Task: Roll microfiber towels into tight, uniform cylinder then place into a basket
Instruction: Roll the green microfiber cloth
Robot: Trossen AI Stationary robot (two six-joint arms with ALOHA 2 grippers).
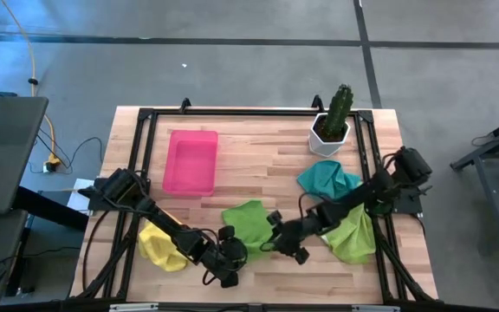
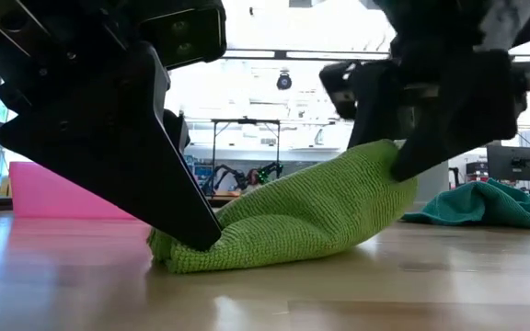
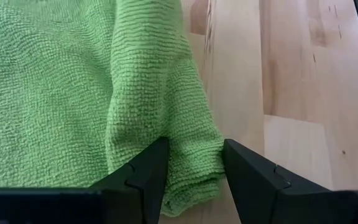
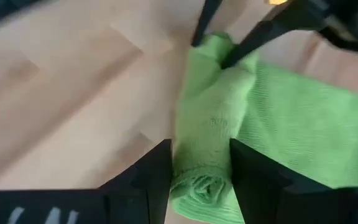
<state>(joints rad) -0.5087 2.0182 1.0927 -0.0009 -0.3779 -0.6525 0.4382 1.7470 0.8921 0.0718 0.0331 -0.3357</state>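
I see the wooden table with its black frame, and both arms reaching in toward the front middle, where the rolled lime green towel is raised off the wood at its right end. It is partly rolled along one edge, the rest spread loose behind.

The pink basket sits toward the back left, well apart from the roll, with nothing in it that I can see. On the right, the teal towel lies crumpled near the white pot with the cactus, and a second lime green towel lies under the right arm, just beside the teal one. The yellow towel is bunched at the front left, under the left arm.

The left gripper is at one end of the roll, its two fingers set on either side of the rolled edge and pinching it; the cloth fills the gap between them. The right gripper is at the other end, its fingers straddling the roll, whose spiral end shows between them. Whether they press it or only bracket it, I cannot tell.

From table height the roll sags between the two grippers, lifted at the right gripper's end and low at the left's.
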